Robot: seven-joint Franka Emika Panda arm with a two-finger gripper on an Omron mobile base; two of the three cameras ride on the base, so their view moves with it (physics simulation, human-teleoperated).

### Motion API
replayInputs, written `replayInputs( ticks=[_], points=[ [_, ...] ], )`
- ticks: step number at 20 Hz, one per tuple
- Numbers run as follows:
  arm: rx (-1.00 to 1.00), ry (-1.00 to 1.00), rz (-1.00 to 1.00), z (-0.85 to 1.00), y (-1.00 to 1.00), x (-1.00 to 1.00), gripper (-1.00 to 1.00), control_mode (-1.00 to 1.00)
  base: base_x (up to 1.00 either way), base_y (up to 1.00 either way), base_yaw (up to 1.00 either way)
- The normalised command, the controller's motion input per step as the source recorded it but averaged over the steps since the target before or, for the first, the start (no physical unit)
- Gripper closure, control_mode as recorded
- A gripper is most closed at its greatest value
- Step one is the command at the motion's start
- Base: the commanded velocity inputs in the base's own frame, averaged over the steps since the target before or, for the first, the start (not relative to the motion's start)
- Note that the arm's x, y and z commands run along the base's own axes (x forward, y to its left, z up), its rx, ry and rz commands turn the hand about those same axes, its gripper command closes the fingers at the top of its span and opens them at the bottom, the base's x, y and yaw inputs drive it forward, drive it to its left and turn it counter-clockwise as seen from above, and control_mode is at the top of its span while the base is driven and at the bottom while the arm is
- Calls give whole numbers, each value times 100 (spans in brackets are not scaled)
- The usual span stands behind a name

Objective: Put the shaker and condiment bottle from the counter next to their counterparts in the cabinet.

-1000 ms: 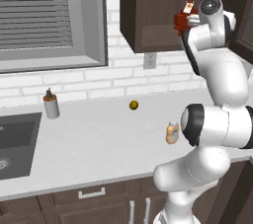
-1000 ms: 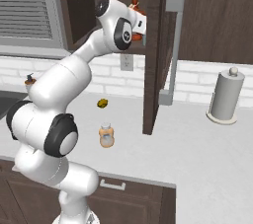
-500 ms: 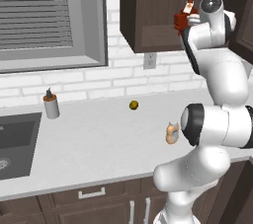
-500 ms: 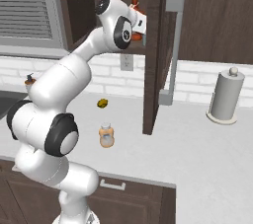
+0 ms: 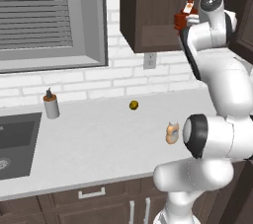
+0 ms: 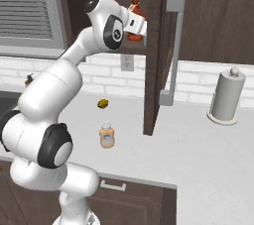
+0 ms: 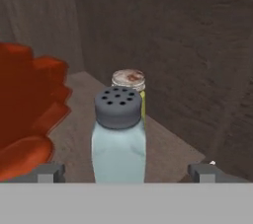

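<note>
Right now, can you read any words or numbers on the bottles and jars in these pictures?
No text can be read anywhere.
Dark red bottle: a pale label on its neck, too small and blurred to read.
Pale blue shaker: no writing, only holes in its dark cap.
Yellow-green shaker behind it: no writing visible.
Orange-tan condiment bottle on the counter: none visible.

Shaker: pale blue-grey translucent body, dark grey cap with black holes. Yellow-green shaker behind it, silver cap with rusty-brown blotches. Dark red bottle: white label, tan cap. Condiment bottle: orange-tan, pale cream top. Cabinet dark brown wood grain. Counter light grey-white over dark brown drawers. Grey cylinder with orange-and-black top. Wall white brick.
</note>
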Motion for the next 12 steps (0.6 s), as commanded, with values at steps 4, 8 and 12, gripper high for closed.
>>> replayInputs(
  ticks=[4, 8, 12],
  points=[
    [0, 0, 0, 0, 23, -46, -100, -100, 0, 0, 0],
    [0, 0, 0, 0, 29, -45, -100, -100, 0, 0, 0],
    [0, 0, 0, -3, 28, -44, -100, -100, 0, 0, 0]
  ],
)
